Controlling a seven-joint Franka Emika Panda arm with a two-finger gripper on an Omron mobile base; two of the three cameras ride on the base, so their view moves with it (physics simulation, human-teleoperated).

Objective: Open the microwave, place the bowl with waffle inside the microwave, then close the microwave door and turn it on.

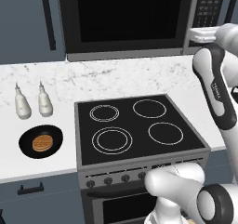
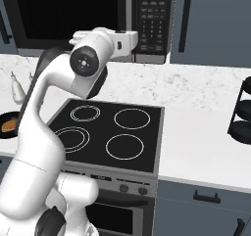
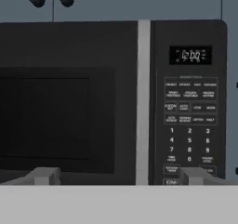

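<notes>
The microwave (image 1: 125, 51) hangs above the stove, and its door (image 3: 69, 111) with the black glass window is closed. A grey vertical strip (image 3: 143, 102) separates the door from the keypad panel (image 3: 189, 121). My gripper (image 3: 120, 176) is raised in front of the microwave, level with its lower edge and facing that strip. It is open, its fingertips (image 3: 44, 175) far apart with nothing between them. The hand (image 2: 122, 39) hovers well back from the keypad (image 2: 154, 22). The black bowl with waffle (image 1: 41, 141) rests on the counter left of the stove and also appears at the left edge as the bowl (image 2: 7, 125).
The four-ring stove (image 1: 135, 125) lies below the arm, with knobs and an oven door at its front. Two white bottles (image 1: 22, 104) (image 1: 45, 101) stand behind the bowl. A black tiered rack (image 2: 242, 112) stands on the right counter. Blue-grey cabinets flank the microwave.
</notes>
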